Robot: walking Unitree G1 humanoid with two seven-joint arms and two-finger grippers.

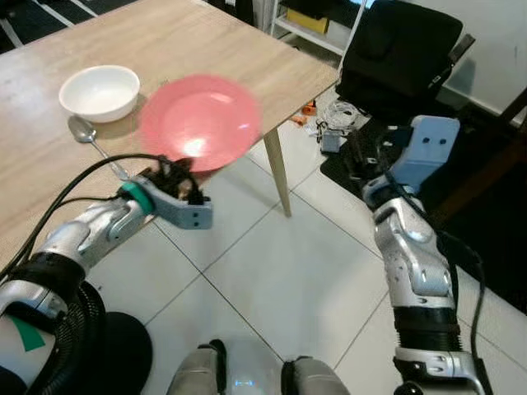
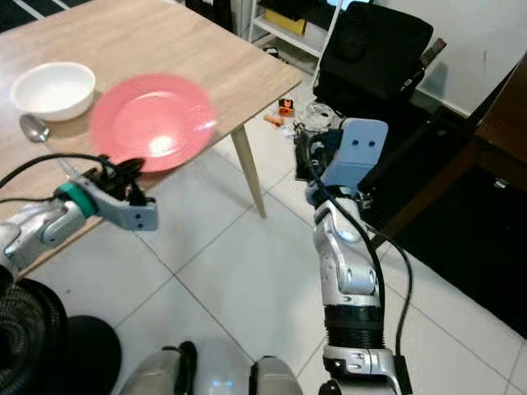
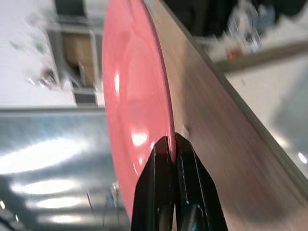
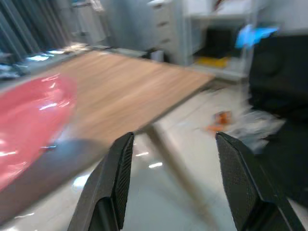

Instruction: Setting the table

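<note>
Pink plate (image 1: pixel 200 121) is over the near edge of the wooden table (image 1: pixel 49 140), blurred in both eye views, tilted up a bit toward the camera. Near rim sits at the table edge, partly overhanging the floor. Can't tell if the far rim touches the tabletop.

Left gripper (image 3: pixel 169 149) pinches the plate's near rim: the two black fingers (image 3: pixel 156 183) are pressed together with only the rim between them, clear in the left wrist view. Left arm comes in low from the robot's left, cable looped over it.

On the table just beyond the plate, toward the robot's left: white bowl (image 1: pixel 100 91), upright. Metal spoon (image 1: pixel 90 140) lies just in front of the bowl, handle running toward the left gripper. Spoon is near the plate, apart from it.

Right gripper (image 4: pixel 171 185) is off the table, raised over the tiled floor (image 1: pixel 280 280) on the robot's right, fingers spread wide, nothing between them. It faces the table corner and table leg (image 1: pixel 277 169).

Behind: black chair (image 1: pixel 399 49), a shelf unit (image 1: pixel 309 20), small clutter on the floor (image 1: pixel 329 123) near the table leg.
</note>
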